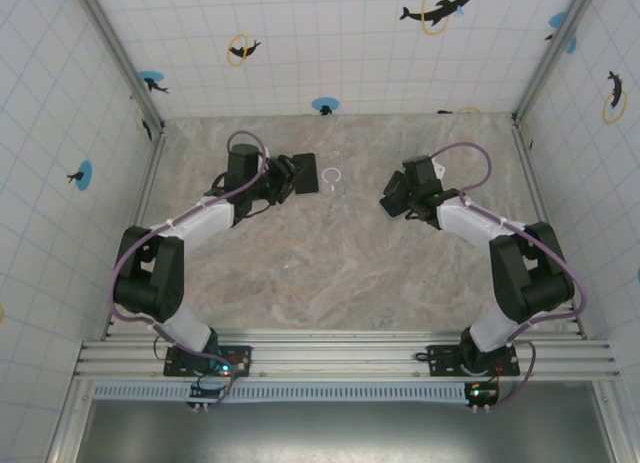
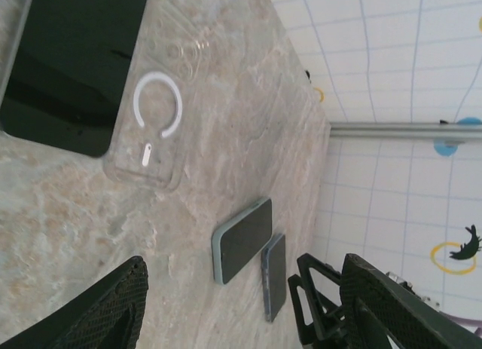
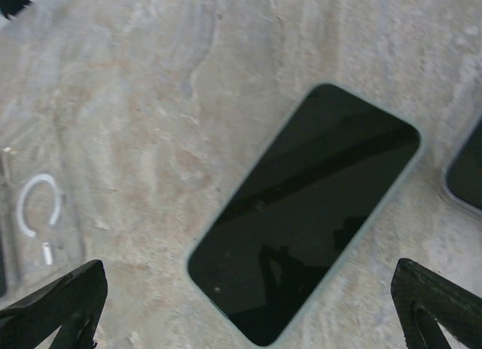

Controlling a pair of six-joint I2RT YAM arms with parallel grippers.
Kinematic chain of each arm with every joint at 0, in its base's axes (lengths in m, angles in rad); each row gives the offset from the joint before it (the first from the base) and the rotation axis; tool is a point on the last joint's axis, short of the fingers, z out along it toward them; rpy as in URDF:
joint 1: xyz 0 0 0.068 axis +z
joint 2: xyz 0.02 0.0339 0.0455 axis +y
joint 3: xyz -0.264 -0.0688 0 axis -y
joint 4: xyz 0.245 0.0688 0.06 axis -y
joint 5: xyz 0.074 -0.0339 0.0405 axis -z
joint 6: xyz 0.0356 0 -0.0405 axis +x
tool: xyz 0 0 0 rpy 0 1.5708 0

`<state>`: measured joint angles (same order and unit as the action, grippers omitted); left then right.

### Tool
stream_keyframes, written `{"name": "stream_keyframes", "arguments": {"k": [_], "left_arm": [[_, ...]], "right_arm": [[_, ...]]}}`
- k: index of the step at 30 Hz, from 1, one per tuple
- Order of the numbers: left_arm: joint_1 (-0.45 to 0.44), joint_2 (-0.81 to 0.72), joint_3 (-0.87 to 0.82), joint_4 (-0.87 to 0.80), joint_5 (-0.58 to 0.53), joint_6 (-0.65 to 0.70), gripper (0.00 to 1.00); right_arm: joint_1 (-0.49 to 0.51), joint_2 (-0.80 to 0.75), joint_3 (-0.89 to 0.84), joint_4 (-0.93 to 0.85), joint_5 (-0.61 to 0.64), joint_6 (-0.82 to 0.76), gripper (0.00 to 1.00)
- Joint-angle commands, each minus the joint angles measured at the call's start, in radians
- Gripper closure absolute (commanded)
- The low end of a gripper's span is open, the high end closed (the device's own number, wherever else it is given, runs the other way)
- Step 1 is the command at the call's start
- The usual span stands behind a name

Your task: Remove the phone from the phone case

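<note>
Phone (image 3: 305,213) and case are apart. The handset, pale green round the rim, lies flat with its dark screen up on the marbled worktop (image 1: 330,273), right of the middle and past the halfway line toward the far edge. The right gripper (image 1: 392,196) hangs directly over it with its fingers (image 3: 60,304) spread wide on either side, touching nothing. A second phone (image 3: 467,168) lies just beside the green-rimmed one, a narrow strip of worktop between them.

Across the middle, at about the same depth, the left gripper (image 1: 303,175) hovers with its pincer spread as well and nothing between the fingers (image 2: 113,307). Below it lies a larger dark phone (image 2: 75,62), screen up.

Just to the right of it sits the phone case (image 2: 154,108). It is clear and empty, lying flat near the centre line of the worktop, with a white ring (image 1: 333,173) showing on it. The dark phone lies along one long side of it — touching, I think, though the clear edge is hard to make out.

Beyond that the bare worktop runs to the far edge and the tiled wall (image 1: 330,43).
</note>
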<state>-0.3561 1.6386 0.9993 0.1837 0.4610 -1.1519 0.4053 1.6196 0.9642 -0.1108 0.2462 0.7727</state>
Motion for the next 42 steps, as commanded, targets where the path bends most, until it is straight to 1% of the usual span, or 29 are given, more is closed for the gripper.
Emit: {"name": "stream_keyframes", "arguments": {"k": [1,11,15,22,27,32,38,42], "left_arm": [[-0.009,0.018,0.023,0.040,0.021,-0.008,0.31],[-0.010,-0.018,-0.011,0.027,0.016,0.004,0.31],[-0.010,-0.022,-0.012,0.025,0.018,0.009,0.31],[-0.010,-0.021,-0.013,0.024,0.020,0.014,0.31],[-0.010,-0.018,-0.007,0.020,0.022,0.024,0.31],[-0.010,-0.010,-0.002,0.018,0.023,0.027,0.31],[-0.009,-0.002,0.007,0.014,0.026,0.033,0.31],[-0.010,0.001,0.010,0.010,0.026,0.035,0.31]], "right_arm": [[-0.006,0.041,0.046,-0.080,0.037,0.061,0.01],[-0.013,0.187,0.141,-0.109,0.055,0.173,0.00],[-0.019,0.248,0.198,-0.129,0.068,0.186,0.01],[-0.020,0.381,0.371,-0.308,0.086,0.240,0.03],[-0.020,0.448,0.476,-0.421,0.107,0.254,0.03],[-0.023,0.493,0.532,-0.475,0.107,0.261,0.03],[-0.020,0.586,0.671,-0.656,0.125,0.297,0.05],[-0.017,0.607,0.689,-0.692,0.120,0.310,0.05]]}}
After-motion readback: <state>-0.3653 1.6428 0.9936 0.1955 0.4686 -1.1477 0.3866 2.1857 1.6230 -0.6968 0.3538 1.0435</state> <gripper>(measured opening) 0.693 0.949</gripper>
